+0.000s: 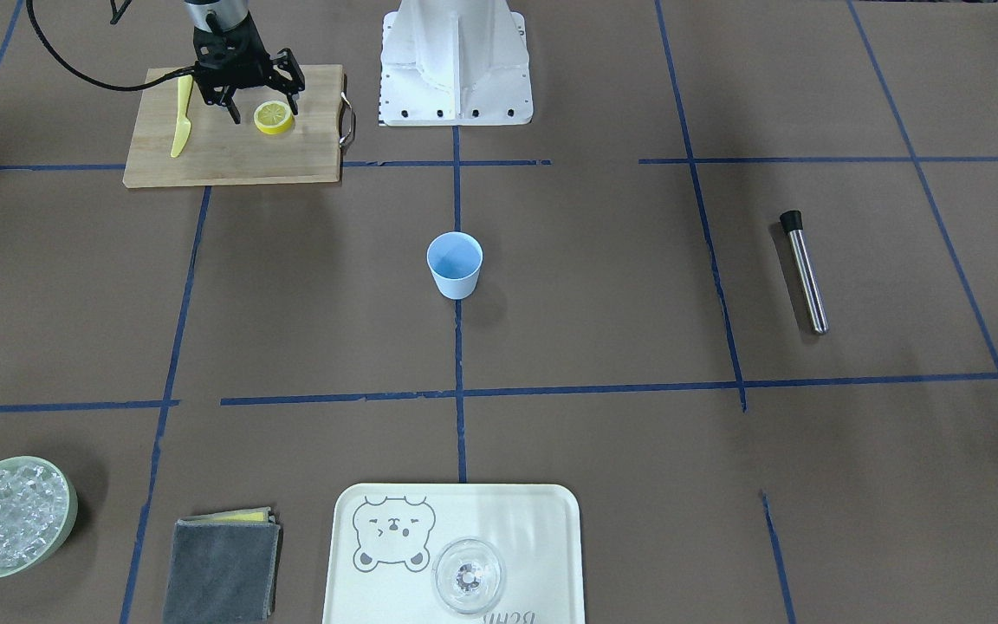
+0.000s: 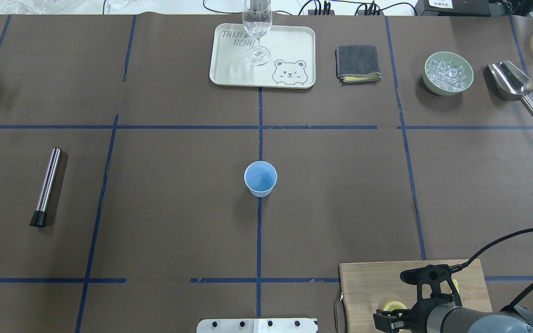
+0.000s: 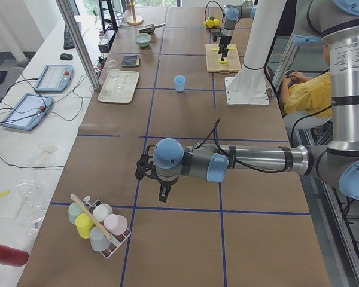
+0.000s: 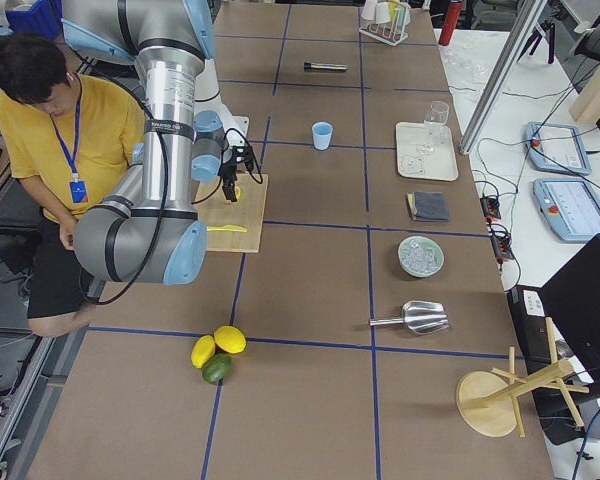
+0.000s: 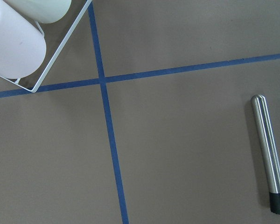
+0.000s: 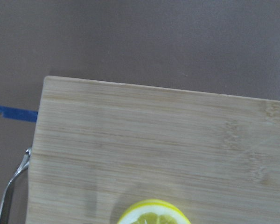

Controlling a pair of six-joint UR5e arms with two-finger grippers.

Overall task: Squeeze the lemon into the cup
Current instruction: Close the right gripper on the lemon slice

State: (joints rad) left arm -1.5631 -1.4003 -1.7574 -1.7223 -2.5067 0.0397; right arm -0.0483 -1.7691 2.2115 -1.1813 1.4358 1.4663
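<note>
The right jaws are hanging open above the lemon [image 1: 274, 117]; the cup [image 1: 455, 264] is standing well apart. The left jaws are open too.

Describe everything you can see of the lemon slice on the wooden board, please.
The lemon slice is a round disc with bright yellow rind and a pale segmented face turned up. It lies flat on the wooden cutting board, in the half nearer its metal handle, apart from the yellow knife. The right gripper hangs open just above it; whether a finger touches it cannot be told.
</note>
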